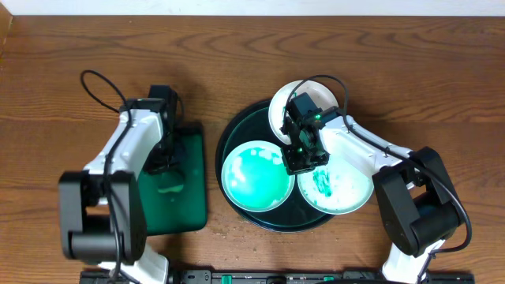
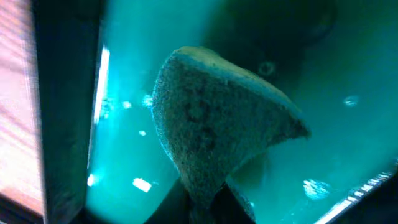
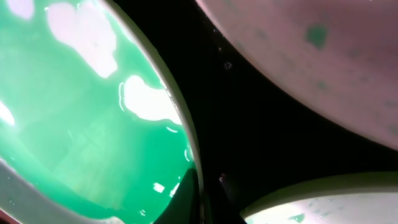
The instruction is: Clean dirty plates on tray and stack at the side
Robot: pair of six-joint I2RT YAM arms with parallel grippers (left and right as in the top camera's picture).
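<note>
Item 1. My right pincer (image 1: 304, 155): clenched, the green-flooded plate's rim between its tips. It hangs low over the round tray (image 1: 230, 136), at the edge of the gap where the three plates come closest.

Item 2. Green-flooded plate (image 1: 254, 175): just to the left of my right pincer, lying flat on the round tray. Its whole face is awash with bright green, and its rim passes between my fingertips.

Item 3. Marked plate (image 1: 339, 188): just to the right of my right pincer and nearer my base. It is white with green smears near the middle.

Item 4. Far plate (image 1: 293, 104): just beyond my right pincer, on the side away from my base. It is white and lies over the round tray's far rim.

Item 5. My left pincer (image 1: 166, 164): well apart from the plates, down in the rectangular tray (image 1: 193, 197), which holds green liquid.

Item 6. Sponge (image 2: 211, 124): grey-green and wedge-shaped, directly in front of my left pincer, its narrow end reaching down to my fingertips. I cannot tell whether that pincer grasps it or has released it.

Item 7. Table (image 1: 237, 47): brown wood under both trays.
</note>
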